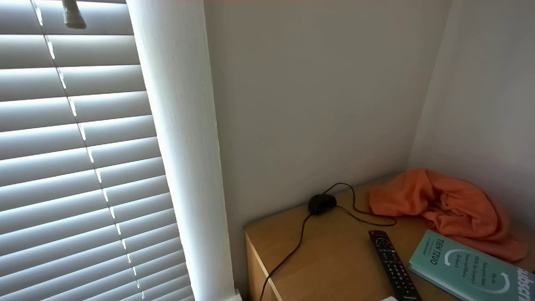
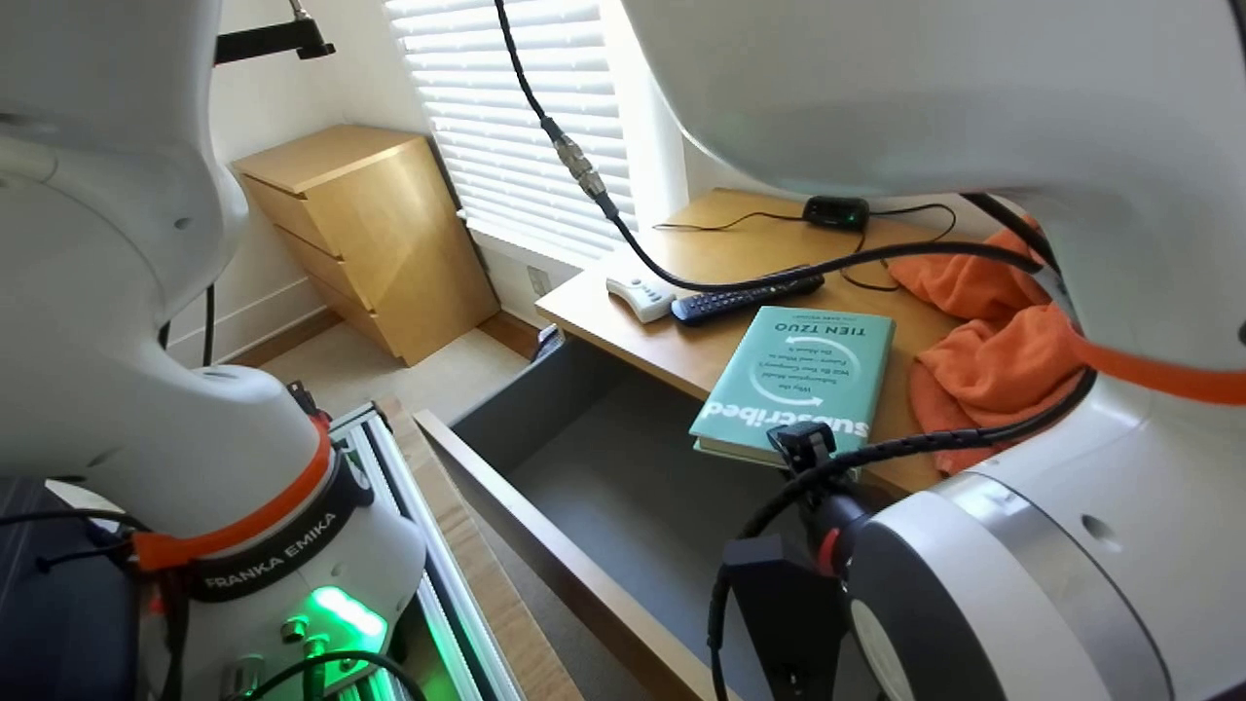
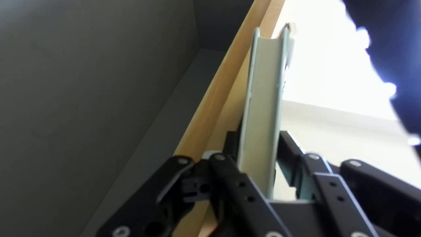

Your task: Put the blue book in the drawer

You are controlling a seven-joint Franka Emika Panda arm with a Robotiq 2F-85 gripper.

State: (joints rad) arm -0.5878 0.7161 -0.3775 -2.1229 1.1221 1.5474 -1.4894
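Hand (image 3: 258, 141), blue book (image 3: 263, 98) between fingertips (image 3: 286, 144)

Both exterior views: bright light through white blinds (image 1: 71, 167), pale wall (image 1: 317, 100) beyond light-wood bench (image 1: 334, 255). In exterior view, light-wood dresser (image 2: 409, 243) far left, pale floor (image 2: 443, 378) at its foot.

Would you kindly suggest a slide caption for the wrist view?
Black two-fingered gripper closed on a teal hardcover book, with an open grey-lined wooden drawer at picture left.
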